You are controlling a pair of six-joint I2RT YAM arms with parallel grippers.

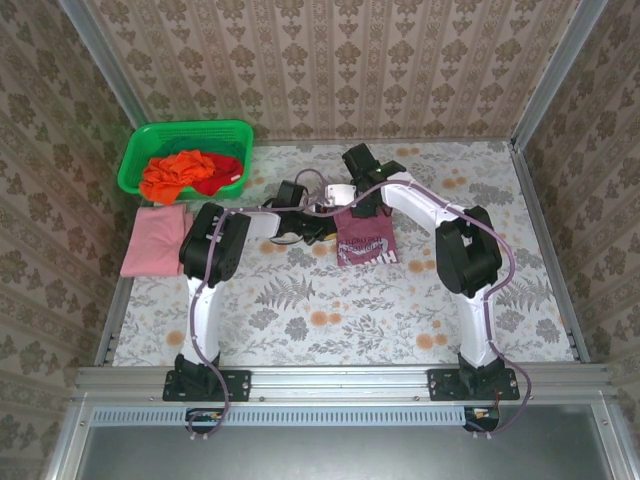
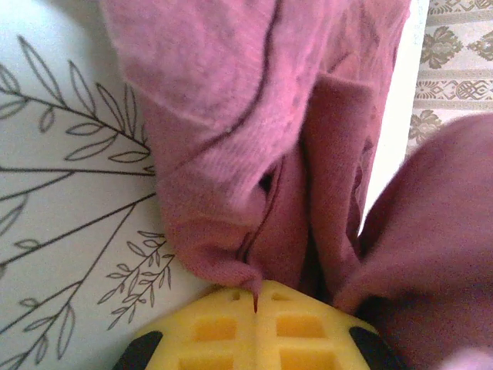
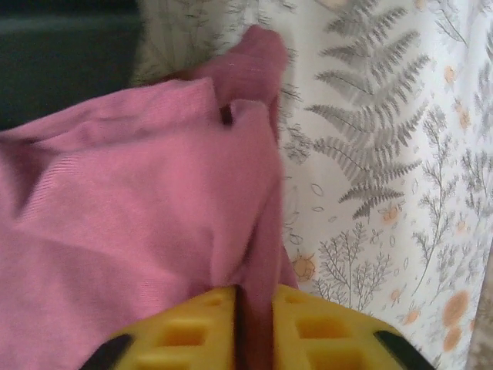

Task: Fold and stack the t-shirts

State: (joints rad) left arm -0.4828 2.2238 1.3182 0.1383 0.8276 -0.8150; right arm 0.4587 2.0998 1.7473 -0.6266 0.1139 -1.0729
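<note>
Top light: shining bright and even, shadows falling soft.
Focus: maroon t-shirt [image 2: 231, 154] blurring just ahead of left claw [image 2: 256, 294], right claw [image 3: 253, 301].

Beige damask-patterned walls [image 1: 330, 60] enclose a table [image 1: 150, 345] covered in white cloth [image 1: 400, 320] printed with ferns and orange flowers.

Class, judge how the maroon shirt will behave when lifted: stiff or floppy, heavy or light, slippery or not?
Probably floppy: the maroon shirt creases and bunches where both jaws pinch it, so it should sag between them. Likely light, since the cloth looks thin. Its knit looks soft, not slick, so slipping seems unlikely.
</note>
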